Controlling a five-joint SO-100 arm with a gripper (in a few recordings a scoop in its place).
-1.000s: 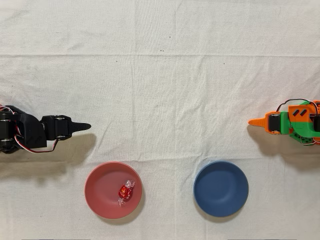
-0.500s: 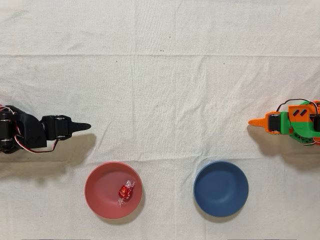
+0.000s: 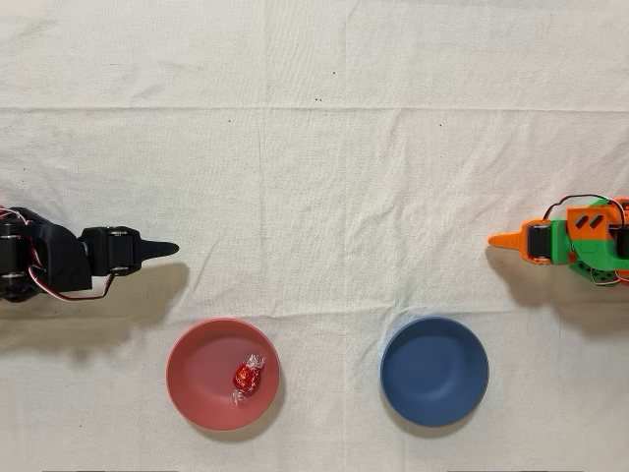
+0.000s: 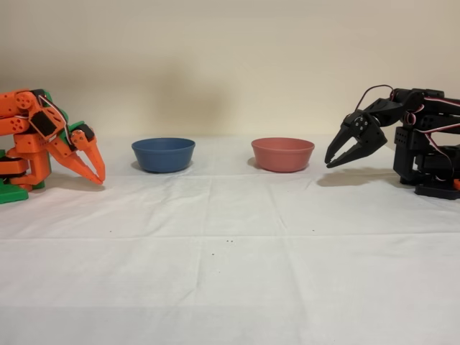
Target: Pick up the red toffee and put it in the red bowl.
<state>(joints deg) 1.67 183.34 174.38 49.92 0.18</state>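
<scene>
A: Overhead view first. Where does the red toffee (image 3: 246, 377) sit?

B: It lies inside the red bowl (image 3: 201, 366), right of the bowl's centre, with its clear twisted ends pointing up-right and down-left. Nothing touches it.

A: And the bowl itself?

B: It stands low in the picture, left of centre, on the white cloth (image 3: 324, 167). The blue bowl (image 3: 434, 371) stands to its right, well apart, on the same line.

A: The black arm?

B: It lies at the left edge, above the red bowl and apart from it. Its gripper (image 3: 163, 249) points right and tapers to one dark tip, with no gap visible between the fingers from above. It holds nothing.

A: Anything at the right edge?

B: The idle orange arm (image 3: 575, 241), tip pointing left, above and to the right of the blue bowl.

A: Now the fixed view.

B: The sides are swapped here. The black arm stands at the right, and its gripper (image 4: 336, 157) hangs tilted down towards the left, just right of the red bowl (image 4: 282, 154) and not touching it. The jaws are shut and empty.

A: Is the toffee readable from this side?

B: No, the bowl's wall hides the inside. The blue bowl (image 4: 163, 154) stands left of the red one, and the orange arm (image 4: 43, 136) is at the far left.
</scene>
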